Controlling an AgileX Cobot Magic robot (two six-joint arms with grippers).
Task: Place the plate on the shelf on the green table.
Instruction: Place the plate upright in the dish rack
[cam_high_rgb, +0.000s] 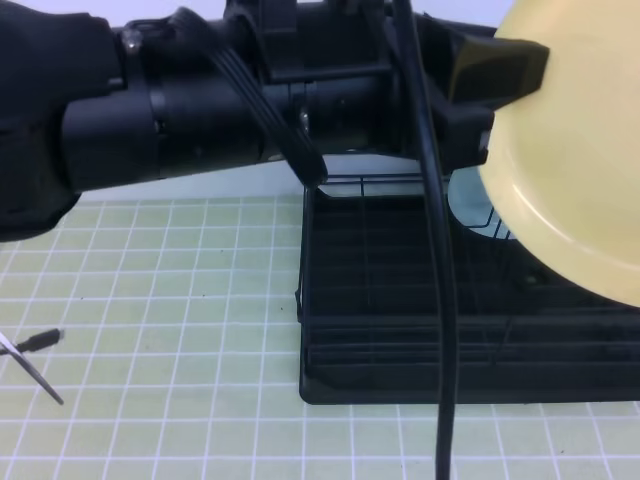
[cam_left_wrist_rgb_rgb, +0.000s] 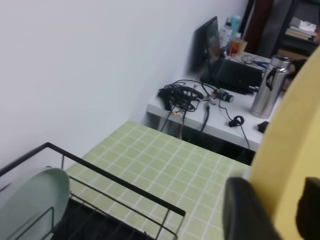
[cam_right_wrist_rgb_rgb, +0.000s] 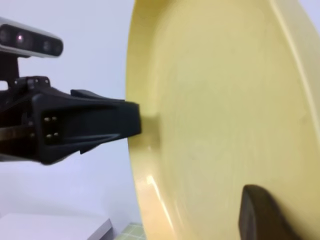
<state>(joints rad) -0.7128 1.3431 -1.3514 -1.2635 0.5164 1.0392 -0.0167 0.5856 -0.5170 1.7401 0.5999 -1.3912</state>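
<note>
The pale yellow plate (cam_high_rgb: 560, 170) hangs in the air, tipped nearly onto its edge, at about three o'clock in the high view and above the right part of the black wire dish rack (cam_high_rgb: 400, 320). It appears to be in the middle of a handover between the two arms. The left end effector (cam_high_rgb: 497, 95) reaches across from nine o'clock and its fingers straddle the plate's rim at the upper left; in the left wrist view its dark finger pads (cam_left_wrist_rgb_rgb: 250, 215) stand either side of the rim, though whether they pinch or have let go cannot be told. The right end effector (cam_right_wrist_rgb_rgb: 262, 212) shows one dark finger against the plate's face at five o'clock in its own view, and it is closed onto the rim, so it seems to carry the weight.

The near-upright tilt suits the rack's wire dividers, which take plates on edge. A pale blue-green plate (cam_left_wrist_rgb_rgb: 32, 200) already stands in the rack near its back rail, so the yellow one probably needs a neighbouring slot. The rack sits on the green tiled table (cam_high_rgb: 150, 330), with a thin black cable (cam_high_rgb: 440, 300) dangling in front of it.
</note>
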